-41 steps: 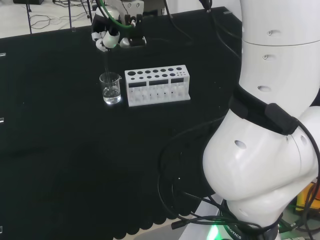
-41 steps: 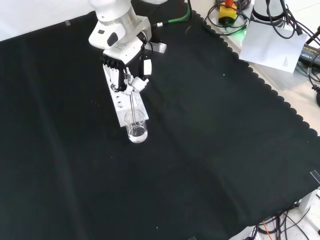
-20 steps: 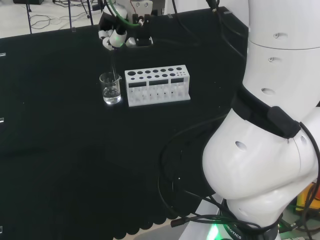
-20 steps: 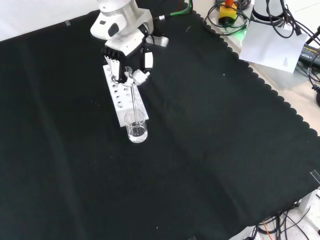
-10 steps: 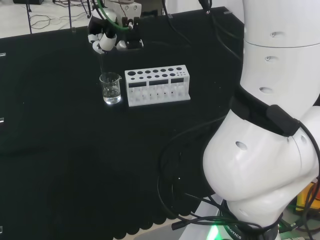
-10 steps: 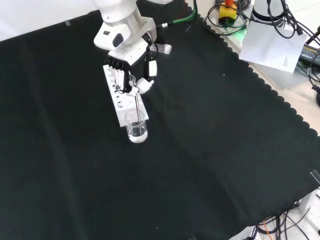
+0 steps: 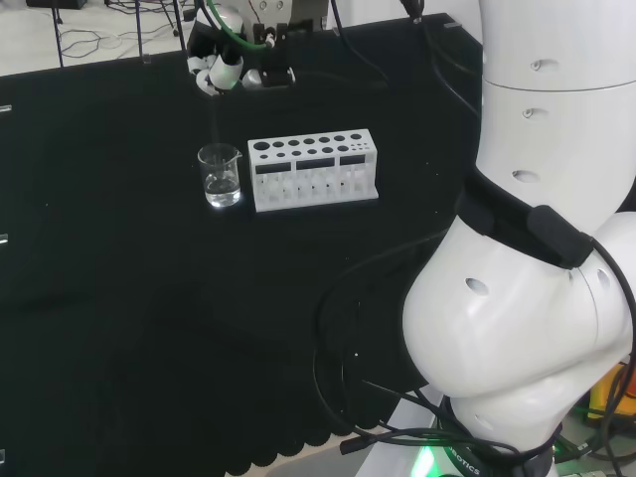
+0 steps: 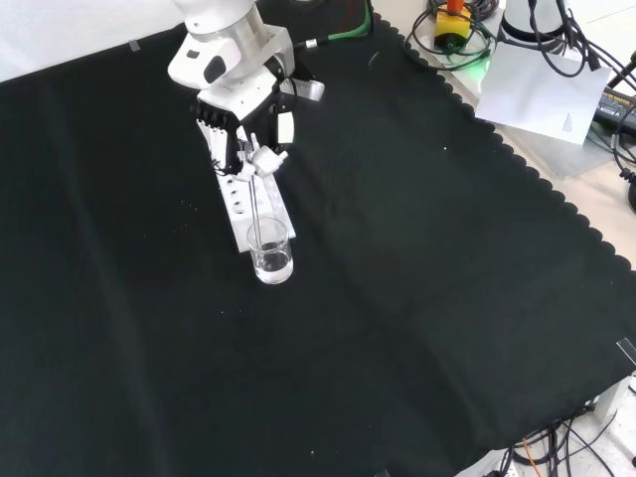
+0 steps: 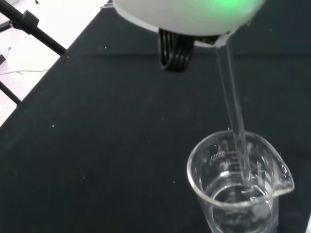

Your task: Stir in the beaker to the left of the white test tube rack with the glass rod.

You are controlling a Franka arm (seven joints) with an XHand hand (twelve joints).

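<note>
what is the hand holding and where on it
The hand holds the glass rod by its upper end; the lower end dips into the beaker.

Clear beaker [image 9: 239,187] upright, some liquid — glass rod [image 9: 234,116] tip dipped in, tilted.

Head view: rod [image 9: 235,121] in beaker [image 7: 220,175], left of rack [image 7: 314,169].
</note>
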